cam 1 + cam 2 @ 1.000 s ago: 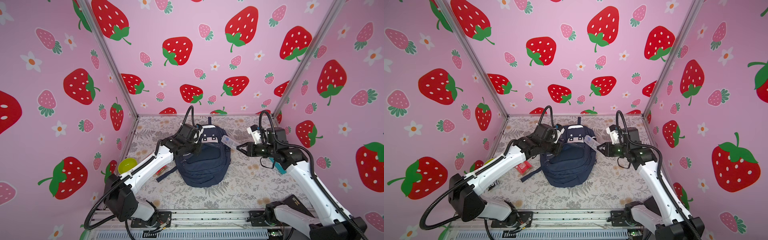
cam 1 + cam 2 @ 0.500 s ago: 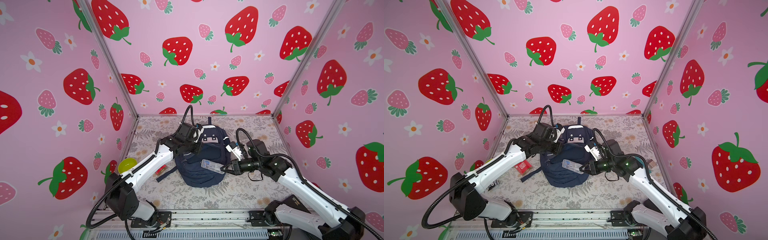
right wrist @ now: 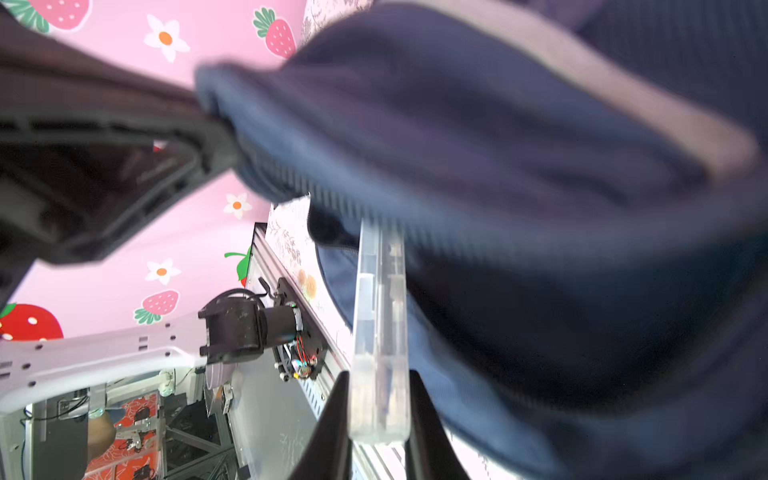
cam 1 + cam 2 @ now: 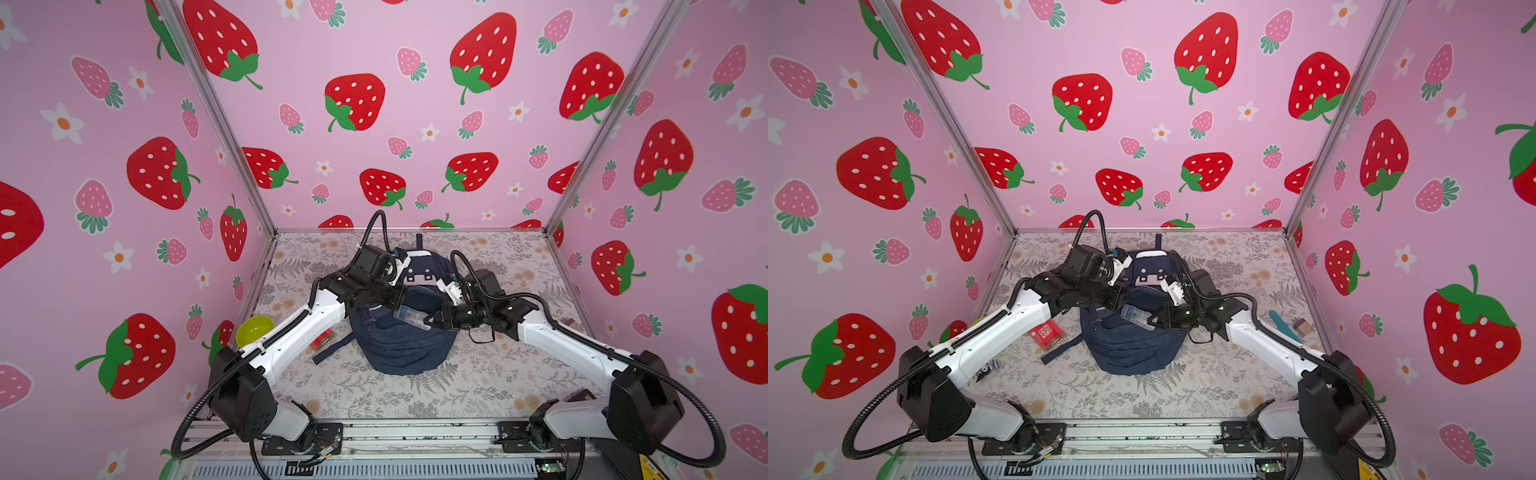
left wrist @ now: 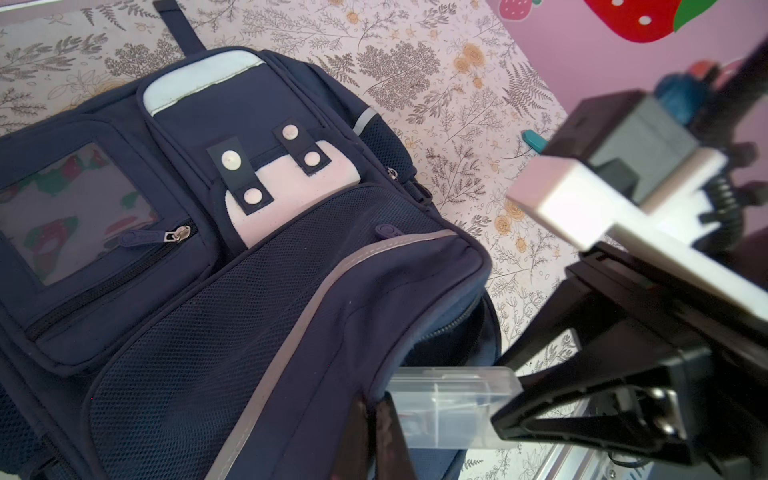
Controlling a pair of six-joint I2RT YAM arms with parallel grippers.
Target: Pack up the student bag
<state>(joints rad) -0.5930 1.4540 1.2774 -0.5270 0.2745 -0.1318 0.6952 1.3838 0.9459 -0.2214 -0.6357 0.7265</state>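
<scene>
Backdrop: pink walls printed with strawberries and flowers are seen on three sides of a floral-patterned desk (image 4: 478,374).
Student bag: the student bag (image 4: 399,345) is laid front-up at the middle of the desk, its top loop pointed toward the back wall; a white-and-navy patch is shown on its upper front.
Left gripper: the left gripper (image 5: 376,432) is placed over the bag's middle, and its jaws are closed on the fabric edge of the bag's opening, which is lifted clear of the body below.
Right gripper: the right gripper (image 3: 378,415) is brought in from the bag's right side, its jaws clamped on one end of a clear plastic case (image 4: 411,316).
Clear plastic case: it is held above the bag, and its far end is hidden beneath the lifted fabric edge.
Red box: a red box (image 4: 1046,332) is laid just left of the bag, near a loose strap.
Bowl: a yellow-green bowl (image 4: 254,330) is set farther left of the bag.
Teal item: a teal item (image 4: 1281,324) is seen well to the right of the bag; what it is cannot be told.
</scene>
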